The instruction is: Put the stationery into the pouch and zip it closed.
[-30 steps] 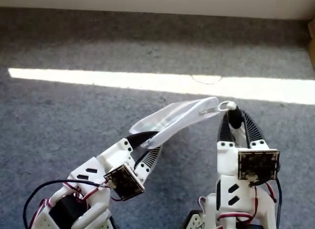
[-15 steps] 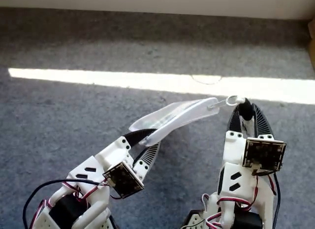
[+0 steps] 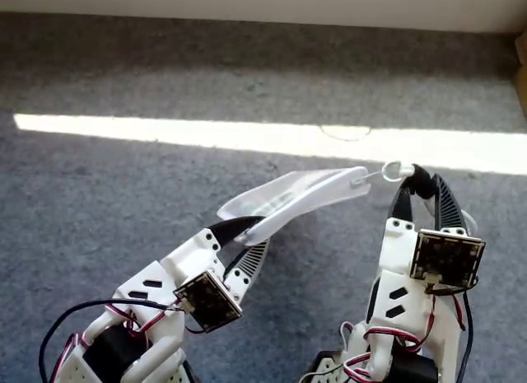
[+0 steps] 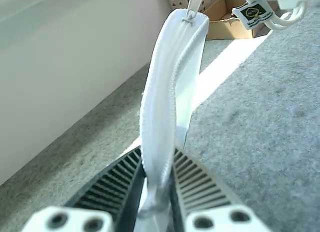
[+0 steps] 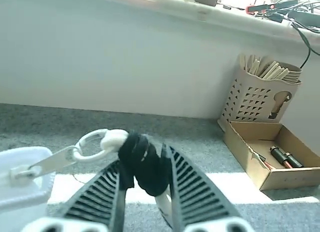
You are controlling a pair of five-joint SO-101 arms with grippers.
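A clear pouch [image 3: 292, 198] with a white zipper [image 4: 167, 87] hangs stretched above the grey carpet between both arms. My left gripper [image 3: 257, 235] is shut on the pouch's near end [image 4: 157, 159], ribbed fingers [image 4: 200, 184] on either side of it. The zip slider [image 4: 192, 5] sits at the far end, with a metal pull [image 5: 47, 164] leading to a white ring [image 3: 394, 169]. A black strap [image 5: 142, 162] hangs from that ring, and my right gripper [image 3: 422, 184] is shut on it [image 5: 144, 159]. Something faintly greenish shows through the pouch wall.
A bright sunlit band [image 3: 165, 132] crosses the carpet beyond the pouch. A white wall [image 5: 125, 57] stands behind. A perforated beige basket [image 5: 260, 95] with sticks and an open cardboard box [image 5: 270, 157] stand at the far right by the wall.
My right gripper has drawn away to the right with the strap, taking the ring and pull along. The pouch is pulled a little straighter. The left arm has kept still.
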